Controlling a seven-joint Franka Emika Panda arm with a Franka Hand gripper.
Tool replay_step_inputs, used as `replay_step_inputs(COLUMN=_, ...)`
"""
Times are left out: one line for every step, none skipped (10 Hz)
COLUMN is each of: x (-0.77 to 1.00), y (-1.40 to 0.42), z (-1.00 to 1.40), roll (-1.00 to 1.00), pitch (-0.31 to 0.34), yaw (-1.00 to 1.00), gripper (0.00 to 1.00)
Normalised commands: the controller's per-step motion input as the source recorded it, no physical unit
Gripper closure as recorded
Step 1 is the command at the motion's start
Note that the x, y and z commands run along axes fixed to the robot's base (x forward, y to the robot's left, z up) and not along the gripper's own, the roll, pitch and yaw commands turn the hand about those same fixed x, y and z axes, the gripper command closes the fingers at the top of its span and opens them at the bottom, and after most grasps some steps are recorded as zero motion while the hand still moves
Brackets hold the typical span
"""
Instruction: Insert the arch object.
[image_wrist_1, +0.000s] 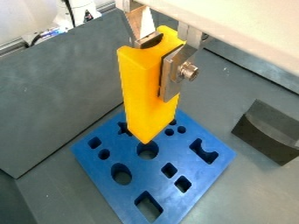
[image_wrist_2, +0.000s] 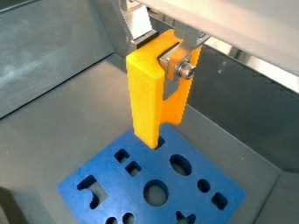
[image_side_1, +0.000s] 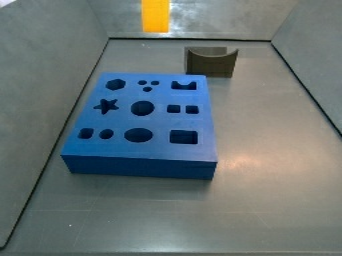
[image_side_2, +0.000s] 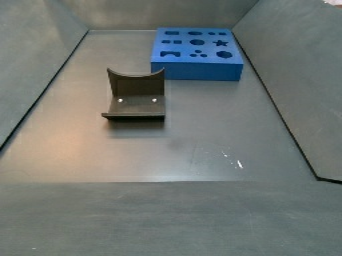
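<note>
The arch object, a slim bright orange-yellow bar, hangs upright in my gripper, which is shut on its upper end. Both wrist views show this grip on the bar. The bar's lower end is above the blue board, clear of its holes, over one edge part of the board. In a side view only the bar's lower end shows at the picture's top, beyond the board; the gripper is out of that view. The other side view shows the board and the dark block, not the bar.
A dark grey-olive block with a curved scoop stands on the grey floor beside the board, apart from it; it also shows in a wrist view and both side views. Grey walls enclose the floor.
</note>
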Motion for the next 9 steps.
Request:
replay_step_inputs(x=0.0, y=0.0, z=-0.26, roll=0.0, pitch=0.0, yaw=-1.0, gripper=1.0)
replay_step_inputs(x=0.0, y=0.0, z=-0.25, roll=0.0, pitch=0.0, yaw=-1.0, gripper=1.0)
replay_step_inputs(x=0.0, y=0.0, z=-0.24, roll=0.0, pitch=0.0, yaw=-1.0, gripper=1.0)
replay_step_inputs(x=0.0, y=0.03, z=-0.28, roll=0.0, pitch=0.0, yaw=-1.0, gripper=1.0)
replay_step_inputs(x=0.0, y=0.06, z=-0.28, roll=0.0, pitch=0.0, yaw=-1.0, gripper=1.0)
replay_step_inputs(x=0.0, y=0.16, z=-0.31, roll=0.01, pitch=0.0, yaw=-0.89, gripper=1.0)
replay_step_inputs(x=0.0, y=0.3, z=-0.32, roll=0.0, pitch=0.0, yaw=-0.75, gripper=1.0)
replay_step_inputs(x=-0.03, y=0.4, z=-0.32, roll=0.0, pitch=0.0, yaw=-0.65, gripper=1.0)
replay_step_inputs(x=-0.03, y=0.41, z=-0.32, roll=0.0, pitch=0.0, yaw=-0.64, gripper=1.0)
